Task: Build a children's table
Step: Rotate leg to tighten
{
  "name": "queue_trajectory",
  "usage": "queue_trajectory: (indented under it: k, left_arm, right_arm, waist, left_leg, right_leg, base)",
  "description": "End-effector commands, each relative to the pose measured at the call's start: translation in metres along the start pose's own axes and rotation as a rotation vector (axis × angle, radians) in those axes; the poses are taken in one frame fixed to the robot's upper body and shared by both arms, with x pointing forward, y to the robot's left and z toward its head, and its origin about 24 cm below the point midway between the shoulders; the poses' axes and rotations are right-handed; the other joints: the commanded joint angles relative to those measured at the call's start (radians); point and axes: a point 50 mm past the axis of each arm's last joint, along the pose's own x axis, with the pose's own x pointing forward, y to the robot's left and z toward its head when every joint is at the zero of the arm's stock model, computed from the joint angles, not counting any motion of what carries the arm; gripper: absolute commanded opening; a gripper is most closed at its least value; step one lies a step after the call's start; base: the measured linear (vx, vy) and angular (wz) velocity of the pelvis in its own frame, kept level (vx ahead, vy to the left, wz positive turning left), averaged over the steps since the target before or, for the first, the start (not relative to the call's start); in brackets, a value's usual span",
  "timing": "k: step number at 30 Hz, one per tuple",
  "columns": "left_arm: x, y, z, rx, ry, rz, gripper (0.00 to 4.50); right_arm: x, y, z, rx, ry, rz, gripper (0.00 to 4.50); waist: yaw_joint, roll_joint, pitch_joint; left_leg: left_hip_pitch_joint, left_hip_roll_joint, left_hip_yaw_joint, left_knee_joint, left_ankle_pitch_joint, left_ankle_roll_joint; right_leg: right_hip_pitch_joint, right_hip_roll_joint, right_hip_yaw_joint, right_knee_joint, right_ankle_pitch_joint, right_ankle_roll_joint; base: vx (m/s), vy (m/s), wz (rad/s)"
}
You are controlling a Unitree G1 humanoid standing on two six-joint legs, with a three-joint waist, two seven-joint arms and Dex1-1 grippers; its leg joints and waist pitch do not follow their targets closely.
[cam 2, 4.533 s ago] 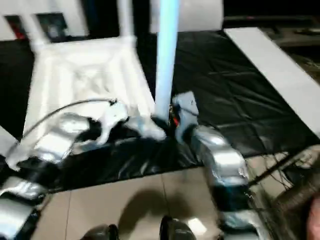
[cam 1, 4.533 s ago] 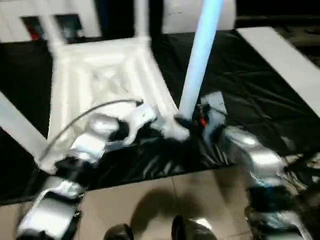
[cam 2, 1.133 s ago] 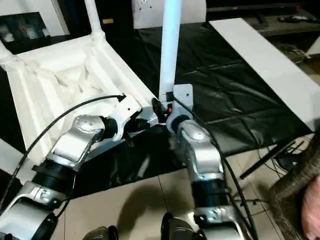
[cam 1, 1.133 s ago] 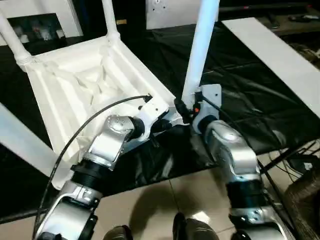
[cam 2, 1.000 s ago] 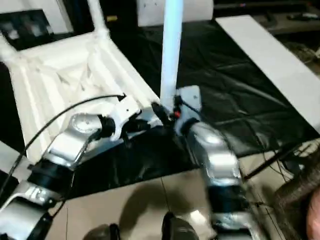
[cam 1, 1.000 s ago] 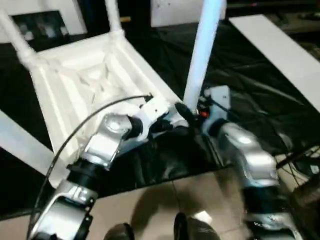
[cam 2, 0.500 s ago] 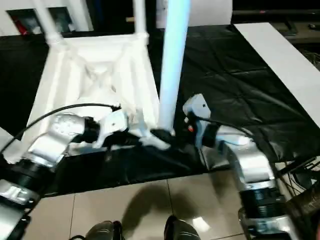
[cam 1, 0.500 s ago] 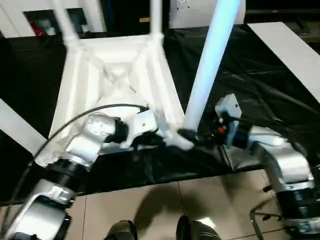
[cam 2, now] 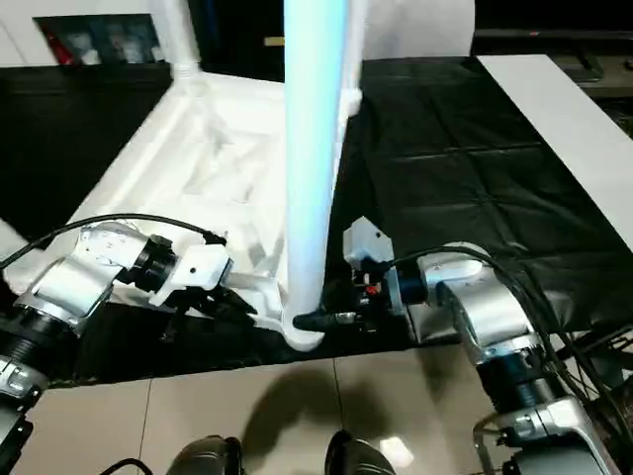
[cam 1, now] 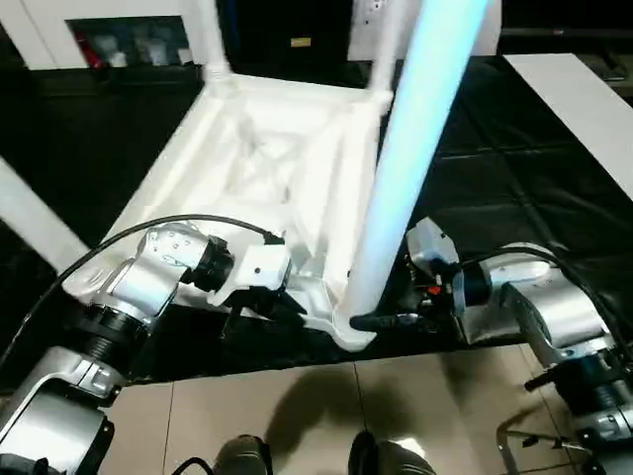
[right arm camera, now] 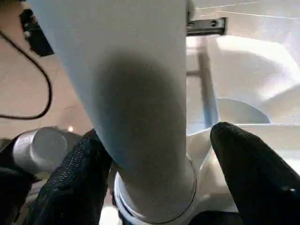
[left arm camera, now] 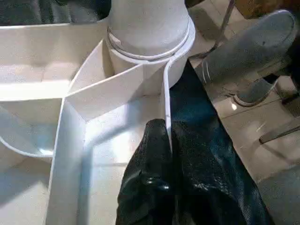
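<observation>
I see the white plastic tabletop [cam 1: 267,168] lying upside down on black sheeting. My left pincer [left arm camera: 161,136] is pinched on its thin rim. My right pincer [right arm camera: 154,164] sits around the tall white leg [cam 2: 312,148]; one finger looks apart.

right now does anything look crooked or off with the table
Nothing stands out. The tabletop lies underside up on the black sheet, the near leg stands in its corner socket, and two far legs also stand in theirs.
</observation>
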Motion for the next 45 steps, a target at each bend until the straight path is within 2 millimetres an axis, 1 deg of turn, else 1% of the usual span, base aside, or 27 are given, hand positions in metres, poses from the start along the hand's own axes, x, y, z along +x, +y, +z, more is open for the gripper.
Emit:
queue_trajectory:
  k: [1,3,7,13,15,20,22,24,26,28,29,30,31,32,33,34,35,36,37,38,39,40,41,42,43,44,45]
  left_arm:
    - [0.006,-0.003,-0.002,0.025,0.036,-0.091,0.00]
    - [0.006,-0.003,-0.002,0.025,0.037,-0.089,0.00]
    - [0.005,-0.002,-0.003,0.025,0.036,-0.089,0.00]
    - [0.004,-0.003,-0.005,0.013,0.026,-0.082,0.00]
    - [0.005,-0.003,-0.006,0.002,0.015,-0.073,0.00]
    - [0.008,-0.002,-0.004,-0.056,-0.047,-0.011,0.00]
    - [0.011,-0.002,-0.002,-0.099,-0.084,0.045,0.00]
    - [0.016,-0.003,-0.002,-0.134,-0.106,0.086,0.00]
    - [0.020,-0.004,-0.001,-0.151,-0.113,0.110,0.00]
    - [0.025,-0.003,0.000,-0.180,-0.124,0.148,0.00]
    - [0.027,-0.003,0.001,-0.198,-0.128,0.167,0.00]
    - [0.032,-0.001,0.003,-0.223,-0.143,0.204,0.00]
    - [0.034,0.000,0.005,-0.237,-0.153,0.220,0.00]
    - [0.037,0.000,0.007,-0.250,-0.165,0.236,0.00]
    - [0.039,0.002,0.009,-0.259,-0.165,0.259,0.00]
    - [0.042,0.004,0.011,-0.270,-0.157,0.291,0.00]
    - [0.043,0.005,0.012,-0.279,-0.156,0.305,0.00]
    - [0.045,0.006,0.014,-0.288,-0.156,0.317,0.00]
    - [0.046,0.009,0.015,-0.300,-0.158,0.341,0.00]
    - [0.047,0.014,0.017,-0.312,-0.147,0.380,0.00]
    - [0.047,0.016,0.018,-0.314,-0.143,0.389,0.00]
    - [0.048,0.018,0.018,-0.316,-0.135,0.406,0.00]
    - [0.048,0.022,0.018,-0.325,-0.117,0.439,0.00]
    - [0.048,0.024,0.018,-0.329,-0.110,0.453,0.00]
    - [0.047,0.026,0.018,-0.334,-0.102,0.468,0.00]
    - [0.047,0.029,0.018,-0.338,-0.088,0.500,0.00]
    - [0.046,0.031,0.018,-0.340,-0.081,0.520,0.00]
  right_arm:
    - [-0.002,-0.003,0.001,-0.021,0.024,0.032,3.12]
    - [-0.002,-0.004,0.002,-0.019,0.020,0.038,2.80]
    - [-0.001,-0.005,0.002,-0.015,0.019,0.055,2.47]
    - [0.002,-0.002,0.000,0.020,-0.001,0.100,2.05]
    - [0.003,0.000,-0.002,0.029,-0.006,0.107,2.00]
    - [0.004,0.005,-0.005,0.071,-0.042,0.075,1.94]
    - [0.009,0.009,-0.006,0.118,-0.095,0.022,1.94]
    - [0.015,0.012,-0.007,0.160,-0.143,-0.038,1.93]
    - [0.020,0.014,-0.008,0.179,-0.162,-0.071,1.93]
    - [0.027,0.016,-0.009,0.186,-0.171,-0.117,1.93]
    - [0.030,0.017,-0.010,0.183,-0.170,-0.140,1.93]
    - [0.037,0.017,-0.011,0.183,-0.166,-0.186,1.93]
    - [0.041,0.017,-0.011,0.185,-0.164,-0.219,1.93]
    - [0.045,0.017,-0.012,0.193,-0.164,-0.254,1.93]
    - [0.050,0.016,-0.011,0.201,-0.166,-0.291,1.93]
    - [0.056,0.014,-0.008,0.220,-0.173,-0.354,1.93]
    - [0.059,0.013,-0.007,0.238,-0.178,-0.388,1.93]
    - [0.062,0.011,-0.006,0.258,-0.183,-0.420,1.93]
    - [0.067,0.008,-0.004,0.269,-0.191,-0.455,1.93]
    - [0.075,0.002,0.000,0.297,-0.204,-0.533,1.93]
    - [0.077,0.000,0.001,0.304,-0.206,-0.549,1.93]
    - [0.081,-0.002,0.003,0.320,-0.211,-0.580,1.93]
    - [0.087,-0.009,0.006,0.356,-0.225,-0.657,1.93]
    - [0.090,-0.012,0.007,0.371,-0.228,-0.686,1.92]
    - [0.093,-0.014,0.009,0.387,-0.230,-0.720,1.92]
    - [0.097,-0.018,0.011,0.394,-0.223,-0.761,1.92]
    - [0.099,-0.019,0.012,0.396,-0.217,-0.784,1.92]
  waist:
    - [-0.008,-0.010,-0.093]
    - [-0.007,-0.011,-0.092]
    - [-0.007,-0.013,-0.090]
    - [-0.006,-0.013,-0.091]
    - [-0.005,-0.009,-0.092]
    - [-0.004,-0.011,-0.091]
    - [-0.002,-0.003,-0.084]
    - [-0.004,-0.007,-0.085]
    - [-0.010,-0.007,-0.073]
    - [-0.018,-0.009,-0.059]
    - [-0.020,-0.009,-0.056]
    - [-0.031,-0.011,-0.053]
    - [-0.037,-0.008,-0.051]
    - [-0.051,-0.007,-0.049]
    - [-0.068,-0.001,-0.048]
    - [-0.088,0.003,-0.047]
    - [-0.093,0.015,-0.041]
    - [-0.109,0.030,-0.035]
    - [-0.095,0.036,-0.031]
    - [-0.089,0.009,-0.022]
    - [-0.093,-0.025,-0.028]
    - [-0.086,-0.050,-0.022]
    - [-0.085,-0.046,-0.038]
    - [-0.082,-0.039,-0.035]
    - [-0.076,-0.017,-0.045]
    - [-0.086,-0.007,-0.050]
    - [-0.094,0.007,-0.059]
  left_leg:
    - [0.003,0.063,-0.010,-0.062,-0.053,0.121]
    - [0.003,0.063,-0.010,-0.062,-0.060,0.117]
    - [0.004,0.063,-0.010,-0.063,-0.075,0.108]
    - [0.004,0.064,-0.010,-0.062,-0.065,0.108]
    - [0.005,0.064,-0.011,-0.062,-0.060,0.112]
    - [0.005,0.065,-0.010,-0.063,-0.069,0.107]
    - [0.005,0.067,-0.012,-0.065,-0.085,0.098]
    - [0.005,0.067,-0.013,-0.067,-0.087,0.093]
    - [0.005,0.061,-0.012,-0.071,-0.131,0.078]
    - [0.019,0.048,-0.012,-0.071,-0.206,0.046]
    - [0.021,0.045,-0.014,-0.072,-0.227,0.038]
    - [0.025,0.041,-0.017,-0.070,-0.258,0.024]
    - [0.029,0.040,-0.018,-0.069,-0.274,0.019]
    - [0.027,0.040,-0.023,-0.070,-0.291,0.015]
    - [0.027,0.045,-0.031,-0.073,-0.331,0.013]
    - [0.013,0.057,-0.045,-0.079,-0.382,0.012]
    - [0.020,0.070,-0.053,-0.088,-0.442,0.010]
    - [0.011,0.112,-0.075,-0.124,-0.596,-0.003]
    - [-0.020,0.158,-0.094,-0.190,-0.764,-0.030]
    - [0.013,0.125,-0.072,-0.198,-0.801,-0.039]
    - [0.045,0.067,-0.056,-0.137,-0.709,-0.047]
    - [0.108,-0.043,-0.017,0.048,-0.326,-0.040]
    - [0.093,-0.051,-0.019,0.052,-0.182,-0.010]
    - [-0.003,-0.027,-0.041,0.006,-0.076,0.002]
    - [-0.014,0.010,-0.058,-0.056,-0.093,-0.007]
    - [-0.018,0.026,-0.070,-0.069,-0.114,-0.009]
    - [-0.008,0.046,-0.075,-0.078,-0.134,-0.010]
  right_leg:
    - [0.076,-0.084,0.083,-0.051,-0.277,-0.160]
    - [0.076,-0.085,0.083,-0.053,-0.296,-0.153]
    - [0.075,-0.085,0.083,-0.057,-0.340,-0.138]
    - [0.074,-0.083,0.084,-0.054,-0.326,-0.141]
    - [0.073,-0.083,0.084,-0.053,-0.312,-0.147]
    - [0.074,-0.085,0.084,-0.054,-0.321,-0.152]
    - [0.072,-0.086,0.085,-0.058,-0.342,-0.145]
    - [0.073,-0.085,0.085,-0.059,-0.339,-0.141]
    - [0.070,-0.083,0.082,-0.072,-0.416,-0.118]
    - [0.065,-0.086,0.073,-0.103,-0.616,-0.046]
    - [0.064,-0.085,0.068,-0.111,-0.658,-0.026]
    - [0.064,-0.084,0.058,-0.126,-0.720,0.013]
    - [0.061,-0.083,0.055,-0.131,-0.737,0.027]
    - [0.067,-0.081,0.042,-0.139,-0.743,0.044]
    - [0.075,-0.081,0.027,-0.148,-0.743,0.057]
    - [0.092,-0.078,0.008,-0.146,-0.718,0.074]
    - [0.092,-0.074,-0.003,-0.153,-0.721,0.079]
    - [0.113,-0.066,0.001,-0.097,-0.611,0.054]
    - [0.135,-0.054,0.065,0.073,-0.335,-0.010]
    - [0.091,-0.045,0.112,0.082,-0.291,-0.015]
    - [0.053,-0.058,0.136,-0.001,-0.510,0.000]
    - [-0.030,-0.101,0.086,-0.189,-1.146,0.121]
    - [-0.006,-0.123,0.118,-0.177,-1.177,0.118]
    - [0.083,-0.138,0.103,-0.119,-1.058,0.105]
    - [0.091,-0.107,0.093,-0.101,-0.832,0.065]
    - [0.095,-0.091,0.084,-0.084,-0.694,0.029]
    - [0.092,-0.075,0.079,-0.061,-0.451,-0.046]
  base:
    - [0.000,0.000,0.00]
    - [0.000,0.000,0.00]
    - [0.000,0.000,0.00]
    - [0.000,0.000,0.00]
    - [0.000,0.000,0.00]
    - [0.000,0.000,0.00]
    - [0.000,0.000,0.00]
    - [0.000,0.000,0.00]
    - [0.000,0.000,0.00]
    - [0.000,0.000,0.00]
    - [0.000,0.000,0.00]
    - [0.000,0.000,0.00]
    - [0.000,0.000,0.00]
    - [0.000,0.000,0.00]
    - [0.000,0.000,0.00]
    - [0.000,0.000,0.00]
    - [0.000,0.000,0.00]
    - [-0.052,0.036,-0.07]
    - [0.000,0.000,0.00]
    - [0.000,0.000,0.00]
    - [0.000,0.000,0.00]
    - [-0.012,-0.081,0.04]
    - [-0.012,-0.081,0.04]
    - [0.023,-0.042,-0.25]
    - [0.050,0.010,-0.38]
    - [0.050,0.010,-0.38]
    - [0.000,0.000,0.00]
